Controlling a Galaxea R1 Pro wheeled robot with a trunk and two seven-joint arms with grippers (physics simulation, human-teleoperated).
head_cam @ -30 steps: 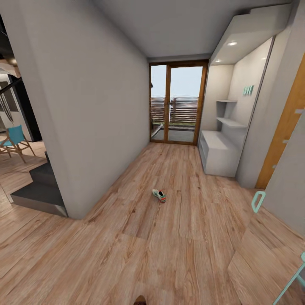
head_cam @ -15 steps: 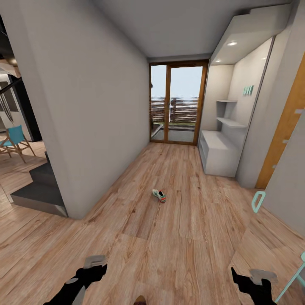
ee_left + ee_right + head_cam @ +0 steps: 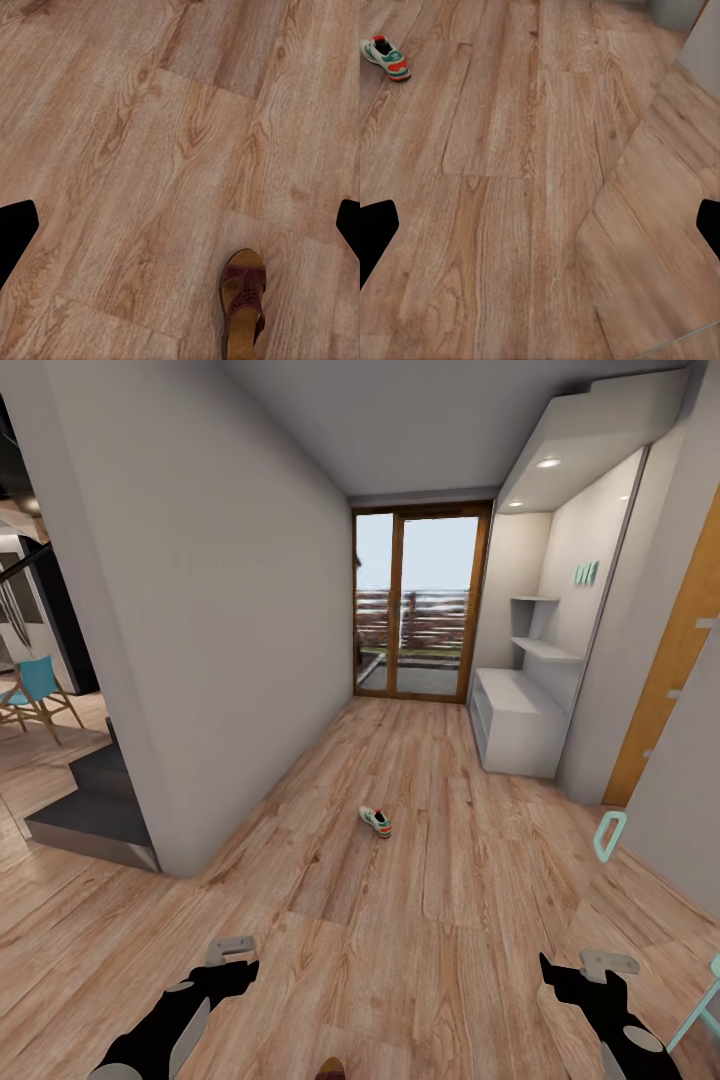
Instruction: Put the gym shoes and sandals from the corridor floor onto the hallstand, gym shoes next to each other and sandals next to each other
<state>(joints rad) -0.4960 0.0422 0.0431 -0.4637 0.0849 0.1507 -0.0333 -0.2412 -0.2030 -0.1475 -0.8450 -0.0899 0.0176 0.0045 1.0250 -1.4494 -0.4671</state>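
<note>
A white sneaker (image 3: 376, 821) with green stripes and a red-orange heel lies alone on the wooden floor (image 3: 450, 920), a little below the centre of the head view and well apart from both arms. The right wrist view catches the same shoe (image 3: 386, 58) in its upper left corner. A brown sandal (image 3: 243, 305) with a tan insole lies flat on the planks at the lower middle of the left wrist view; in the head view only its tip (image 3: 330, 1071) peeks in at the bottom edge, between the two arms.

The light-grey shoe rack (image 3: 520, 720) stands against the right wall, right of centre in the head view, with its worktop bare and staggered wall shelves above it; it is well apart from the sneaker and the sandal.

The left pincer (image 3: 232, 958) reaches in from the lower left of the head view, the right pincer (image 3: 590, 968) from the lower right, both hanging over bare floor and holding nothing. In each wrist view the dark fingertips sit at opposite edges of the frame, so both pincers are spread wide.

A glass door with a wooden frame (image 3: 418, 605) closes the far end of the corridor, and a blue chair (image 3: 35, 690) stands at the left edge
</note>
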